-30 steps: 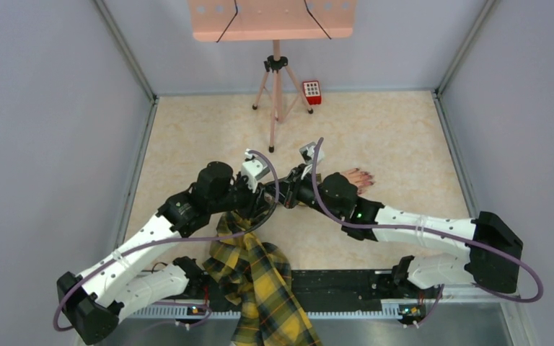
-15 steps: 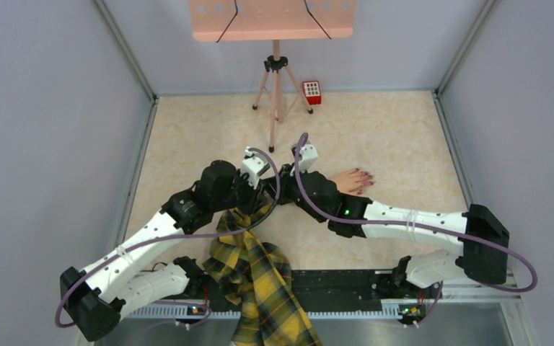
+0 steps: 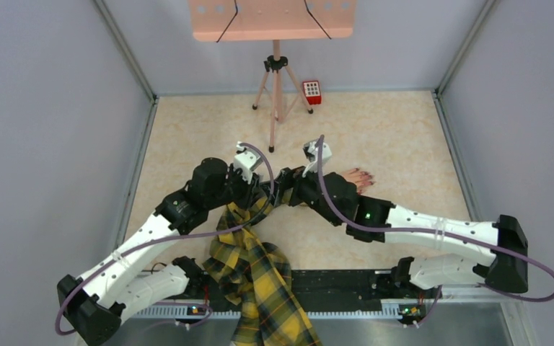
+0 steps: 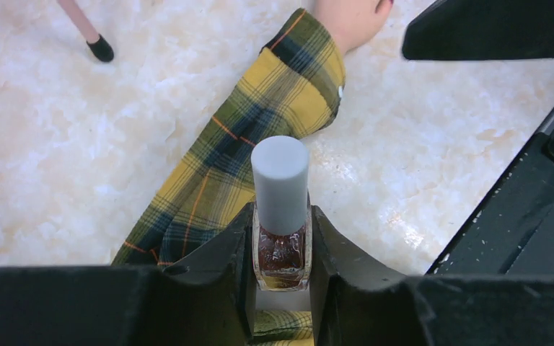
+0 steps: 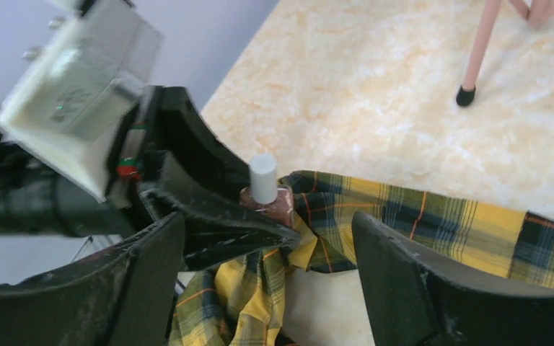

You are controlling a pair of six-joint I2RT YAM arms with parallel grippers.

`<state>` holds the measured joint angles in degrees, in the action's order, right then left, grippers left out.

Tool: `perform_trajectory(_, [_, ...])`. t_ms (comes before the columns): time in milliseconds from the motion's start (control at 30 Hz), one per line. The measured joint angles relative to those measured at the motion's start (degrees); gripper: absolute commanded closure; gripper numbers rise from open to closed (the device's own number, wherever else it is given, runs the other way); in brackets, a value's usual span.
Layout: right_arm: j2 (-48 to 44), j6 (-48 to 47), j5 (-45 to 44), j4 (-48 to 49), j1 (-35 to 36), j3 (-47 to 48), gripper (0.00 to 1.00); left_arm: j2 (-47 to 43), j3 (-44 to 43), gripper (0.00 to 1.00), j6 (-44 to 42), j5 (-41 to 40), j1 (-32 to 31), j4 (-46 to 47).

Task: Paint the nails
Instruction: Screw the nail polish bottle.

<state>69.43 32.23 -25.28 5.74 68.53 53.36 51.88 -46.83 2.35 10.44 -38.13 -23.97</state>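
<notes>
Two arms show: the left arm (image 3: 137,245) and the right arm (image 3: 433,231). There is one nail polish bottle (image 4: 280,245), one mannequin hand (image 3: 353,179), one plaid sleeve (image 3: 260,277), one tripod (image 3: 277,79) and one red keypad box (image 3: 311,91). The nails (image 3: 365,174) are too small to count.

arms (image 3: 133,245): white links, black joints | cables (image 3: 195,236): purple | right claw (image 5: 267,216): black

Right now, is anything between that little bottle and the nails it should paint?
Yes. The right gripper and its arm sit above the mannequin hand, between the bottle in the left gripper and the nails.
</notes>
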Motion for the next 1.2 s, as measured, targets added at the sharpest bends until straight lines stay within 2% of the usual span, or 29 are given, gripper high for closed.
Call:
perform_trajectory(133, [-5.18,-2.91,0.96,-0.24,0.98,0.02,0.02,-0.5,-0.17,1.0,-0.13,1.99,-0.02,1.25])
perform_trajectory(333, [-14.12,-7.85,3.69,-0.44,-0.48,-0.15,0.01,-0.5,-0.61,1.0,-0.11,7.21,-0.02,1.25])
perform_trajectory(567, [-22.67,-12.2,13.38,2.97,-8.61,-4.74,0.01,-1.55,-1.07,1.0,-0.11,18.38,0.0,1.44])
perform_trajectory(900, [-21.59,-15.34,35.45,12.94,-13.81,-15.58,0.14,-3.15,-1.07,1.0,0.55,41.66,-0.02,4.39])
perform_trajectory(1200, [-18.05,-13.53,51.23,25.94,-13.97,-15.8,0.22,-4.28,-1.07,1.0,0.76,50.47,-0.02,4.83])
